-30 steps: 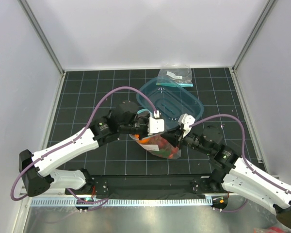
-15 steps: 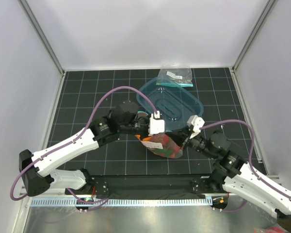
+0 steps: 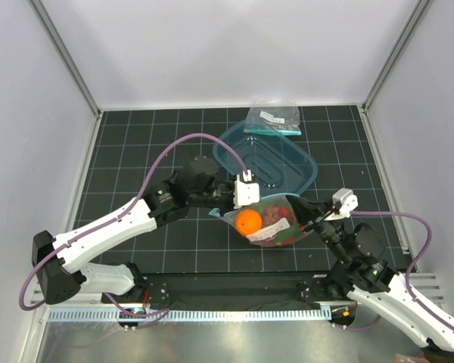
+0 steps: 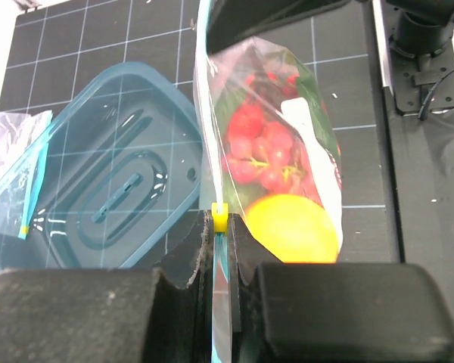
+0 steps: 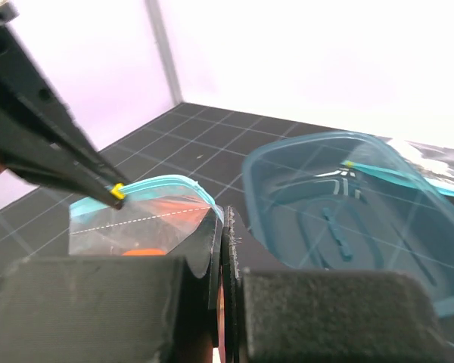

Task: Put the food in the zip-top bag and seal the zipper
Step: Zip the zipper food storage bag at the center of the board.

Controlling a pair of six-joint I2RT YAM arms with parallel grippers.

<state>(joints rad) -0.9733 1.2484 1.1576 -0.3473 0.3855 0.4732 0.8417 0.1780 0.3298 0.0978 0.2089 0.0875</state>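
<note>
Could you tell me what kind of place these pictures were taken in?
Most likely a lab robot-testing cell, not a kitchen: plain white walls on metal frame posts, a black gridded mat, and a left arm and right arm holding a zip-top bag of toy fruit.

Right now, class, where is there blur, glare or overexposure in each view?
Left wrist: left fingers blurred, glare streaks on the teal tub. Right wrist: far wall blown white, right fingers soft. Top external: evenly lit, zip-top bag sharp.
</note>
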